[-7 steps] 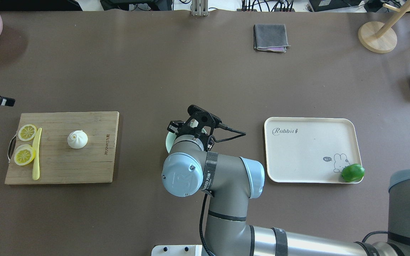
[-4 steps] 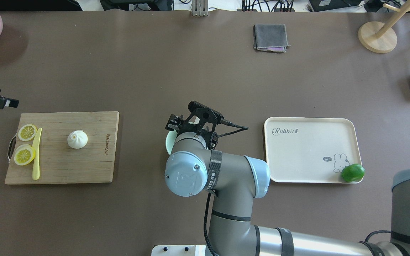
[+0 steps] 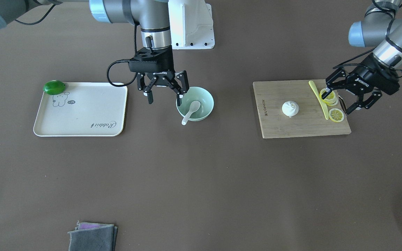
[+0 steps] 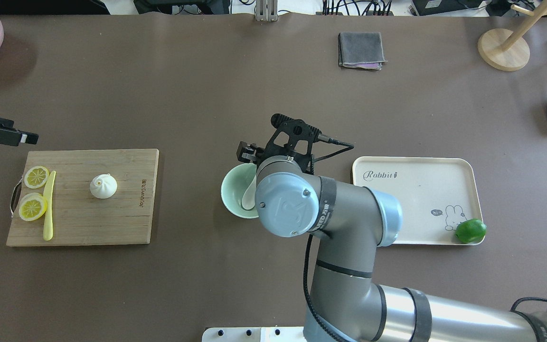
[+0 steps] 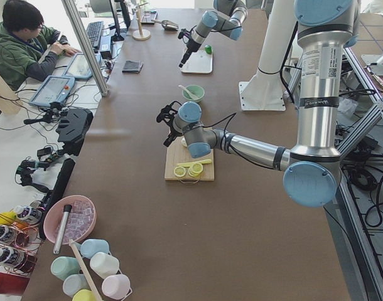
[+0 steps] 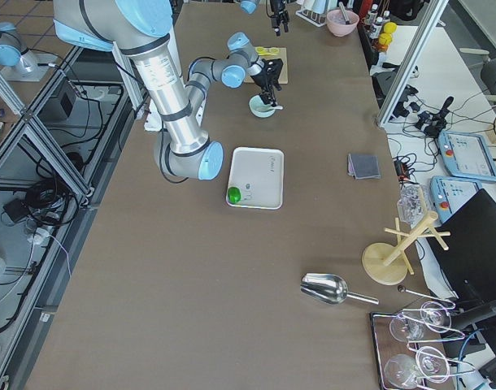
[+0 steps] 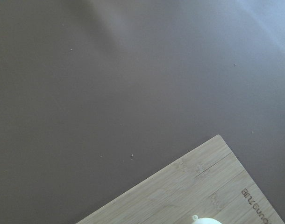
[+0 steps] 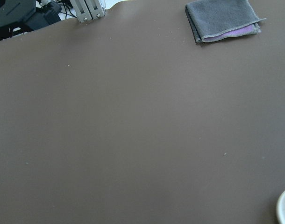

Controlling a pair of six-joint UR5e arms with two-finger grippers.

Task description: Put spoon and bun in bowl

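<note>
Two claws gape empty (right claw [image 3: 164,100] beside the bowl [image 3: 207,98]), left claw [image 3: 336,106] over lemon slices [image 3: 336,115] near the knife [image 3: 318,96].

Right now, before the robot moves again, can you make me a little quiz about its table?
1. True or false: the spoon lies in the bowl.
2. Where is the bun? A in the bowl; B on the cutting board; C under the spoon.
3. Fill in: the right gripper, beside the bowl, is ___ and holds nothing.
Key: 1 true; 2 B; 3 open.
</note>
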